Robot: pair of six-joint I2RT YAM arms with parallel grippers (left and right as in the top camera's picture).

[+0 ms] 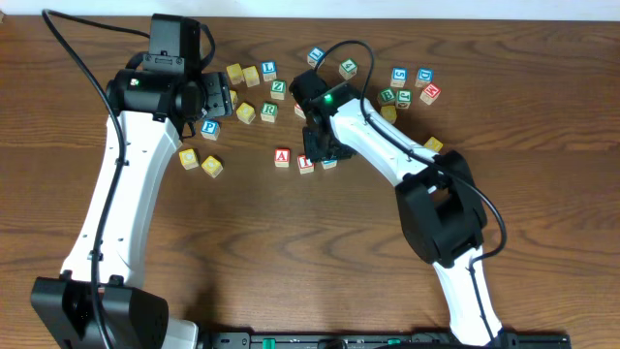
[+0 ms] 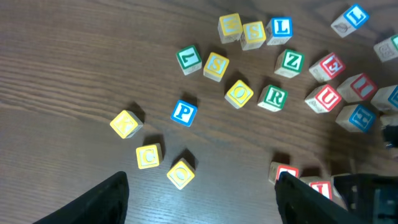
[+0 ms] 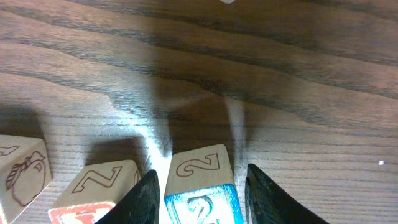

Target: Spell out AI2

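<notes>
The right claw [image 3: 200, 173] is set closely about the 2 block [image 3: 202, 199], grip undeterminable; placement beside the I block [image 1: 306, 163] appears finished, so release is required.

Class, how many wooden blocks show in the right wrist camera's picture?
3, along the bottom edge: a blue-printed wooden cube inside the right gripper, a red-printed wooden cube just left, a picture-sided wooden cube far left. The white sliver at top may be another.
</notes>
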